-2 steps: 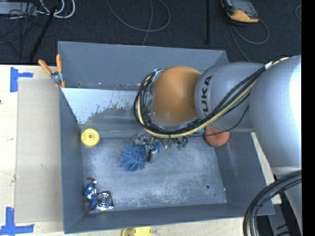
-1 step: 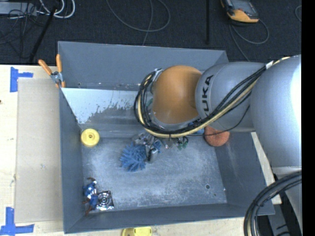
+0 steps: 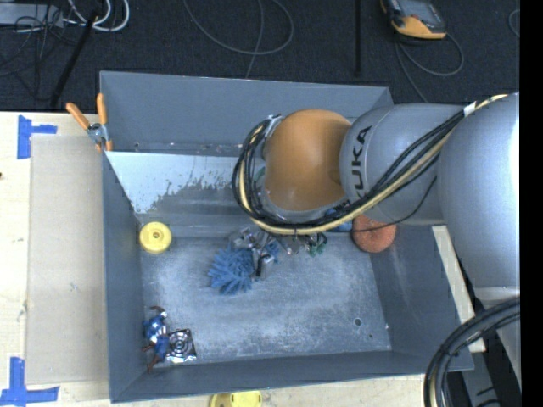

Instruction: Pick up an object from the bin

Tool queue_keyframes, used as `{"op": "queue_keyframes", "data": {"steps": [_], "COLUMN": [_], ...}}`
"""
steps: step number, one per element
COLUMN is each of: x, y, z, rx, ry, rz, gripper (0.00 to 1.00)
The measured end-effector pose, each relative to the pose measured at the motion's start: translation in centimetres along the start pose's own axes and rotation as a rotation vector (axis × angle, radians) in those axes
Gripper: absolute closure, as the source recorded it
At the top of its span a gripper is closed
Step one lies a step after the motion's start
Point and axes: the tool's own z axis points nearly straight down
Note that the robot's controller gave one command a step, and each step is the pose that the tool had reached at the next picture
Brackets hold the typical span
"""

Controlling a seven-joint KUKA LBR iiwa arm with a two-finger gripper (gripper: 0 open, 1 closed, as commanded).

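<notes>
My gripper [image 3: 257,257] reaches down near the middle of the bin, its dark fingertips touching the right edge of a crumpled blue spiky thing [image 3: 229,271] lying on the floor. Most of the gripper is hidden under the arm's orange cover. A small green and dark thing [image 3: 316,243] lies just right of the gripper. A reddish-brown ball [image 3: 373,235] rests by the bin's right wall, partly under the arm.
A yellow round cap-like thing [image 3: 155,236] sits at the left side of the bin. A blue and silver crumpled wrapper [image 3: 168,342] lies in the front left corner. The arm covers the back right of the bin.
</notes>
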Motion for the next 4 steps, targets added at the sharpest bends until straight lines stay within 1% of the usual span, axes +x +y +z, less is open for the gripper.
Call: {"op": "queue_keyframes", "data": {"steps": [1, 2, 3, 4], "x": [0.1, 0.0, -0.1, -0.2], "y": [0.1, 0.1, 0.1, 0.1], "z": [-1.8, -4.1, -6.1, -7.3], "rx": [-0.002, 0.000, 0.002, 0.003], "ry": [0.004, 0.001, -0.005, -0.008], "rz": [0.001, 0.001, 0.001, 0.002], "gripper": [1.00, 1.00, 1.00, 1.00]}}
